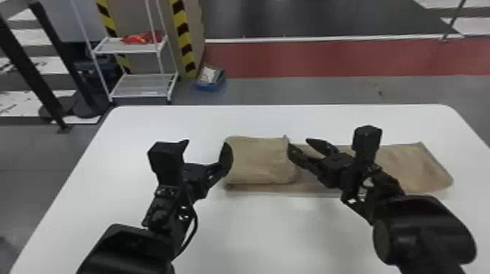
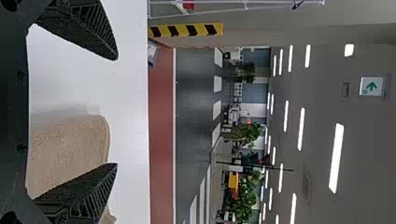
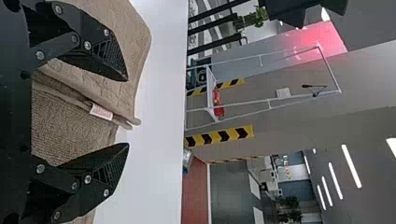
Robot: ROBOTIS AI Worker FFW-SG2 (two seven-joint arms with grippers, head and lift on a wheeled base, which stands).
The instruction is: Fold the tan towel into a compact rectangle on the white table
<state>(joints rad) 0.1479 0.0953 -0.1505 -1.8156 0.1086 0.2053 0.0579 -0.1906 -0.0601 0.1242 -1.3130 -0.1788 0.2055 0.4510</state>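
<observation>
1. The tan towel (image 1: 412,167) lies on the white table (image 1: 273,229), from the centre of the head view to its right side. Its left part is a folded block (image 1: 259,160); the rest runs right as a flatter strip.
2. The left tool (image 1: 207,144) is open at the block's left end, one finger by the edge; contact cannot be told.
3. The right tool (image 1: 299,143) is also open, its fingers parted around the block's right edge, where a small label (image 3: 101,112) shows in the right wrist view. It appears to grip nothing.
4. The cloth should handle light, soft and limp, with little risk of slipping or breaking, though a loose layer could sag or ruck.
5. The strip's far-right end looks the best hold for closing the rectangle; to move the block, pinch all its layers together.
</observation>
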